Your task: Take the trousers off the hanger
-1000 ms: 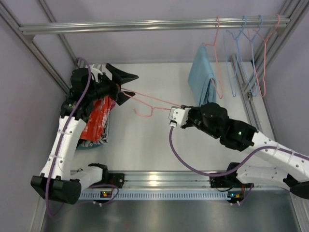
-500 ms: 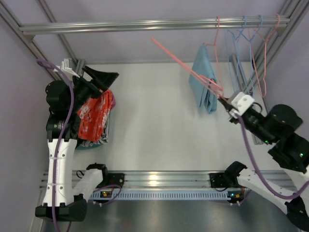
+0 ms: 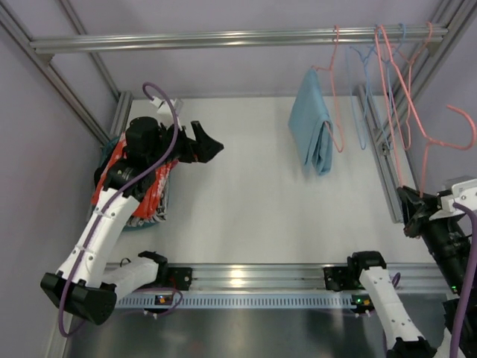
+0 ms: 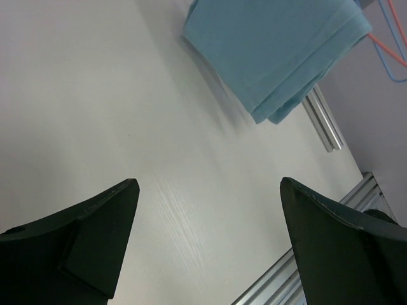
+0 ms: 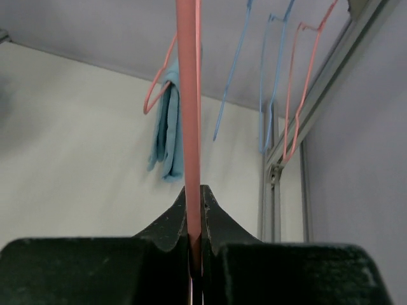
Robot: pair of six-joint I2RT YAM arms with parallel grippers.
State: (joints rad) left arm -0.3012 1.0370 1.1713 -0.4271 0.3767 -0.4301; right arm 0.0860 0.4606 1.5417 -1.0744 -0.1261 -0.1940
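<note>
White bench (image 3: pixel 246 194) under rail (image 3: pixel 223 36). Clenched right gripper (image 5: pixel 194 213) pinches bare pink hanger (image 5: pixel 188 95), likely to rehang it. Released left gripper (image 3: pixel 207 146) empty, near orange-red trousers (image 3: pixel 153 183), which lie off any hanger.

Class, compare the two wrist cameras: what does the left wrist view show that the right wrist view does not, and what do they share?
Only the left wrist view: the left hand, jaws wide apart with nothing between them. Only the right wrist view: the right hand, shut on a red hanger that rises straight up the picture. Both: the light blue folded cloth hanging above the white table.
</note>
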